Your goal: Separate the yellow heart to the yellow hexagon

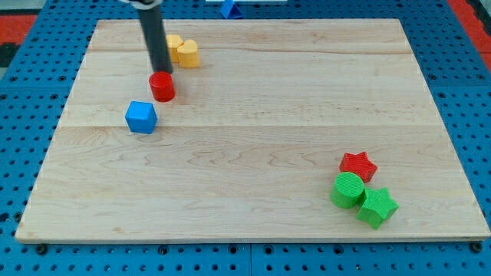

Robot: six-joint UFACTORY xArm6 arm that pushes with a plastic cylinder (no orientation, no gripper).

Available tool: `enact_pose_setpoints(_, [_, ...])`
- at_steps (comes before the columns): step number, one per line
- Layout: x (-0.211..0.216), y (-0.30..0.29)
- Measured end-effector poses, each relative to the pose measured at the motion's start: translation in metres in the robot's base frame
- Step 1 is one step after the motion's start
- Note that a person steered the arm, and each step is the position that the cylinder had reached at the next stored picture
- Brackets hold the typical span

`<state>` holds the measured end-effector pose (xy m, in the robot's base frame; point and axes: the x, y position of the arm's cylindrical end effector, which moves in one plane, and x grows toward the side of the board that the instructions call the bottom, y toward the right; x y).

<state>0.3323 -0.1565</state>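
The yellow heart (pixel 186 53) lies near the view's top left on the wooden board (pixel 253 153). The yellow hexagon (pixel 173 43) sits right behind it on its left, touching it and partly hidden by my rod. My tip (pixel 160 70) is down on the board just left of and below the heart, right above the red cylinder (pixel 162 87). The tip stands close to both yellow blocks; I cannot tell if it touches them.
A blue block (pixel 141 117) lies below-left of the red cylinder. At the view's bottom right a red star (pixel 358 165), a green cylinder (pixel 347 189) and a green star (pixel 376 206) cluster together. A small blue piece (pixel 229 8) lies off the board at the top.
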Motion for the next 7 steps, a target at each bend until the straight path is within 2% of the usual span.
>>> enact_pose_setpoints(1, [-0.009, 0.013])
enact_pose_setpoints(2, [-0.012, 0.095])
enact_pose_setpoints(3, [-0.038, 0.139])
enact_pose_setpoints(4, [-0.052, 0.072])
enact_pose_setpoints(7, [-0.098, 0.035])
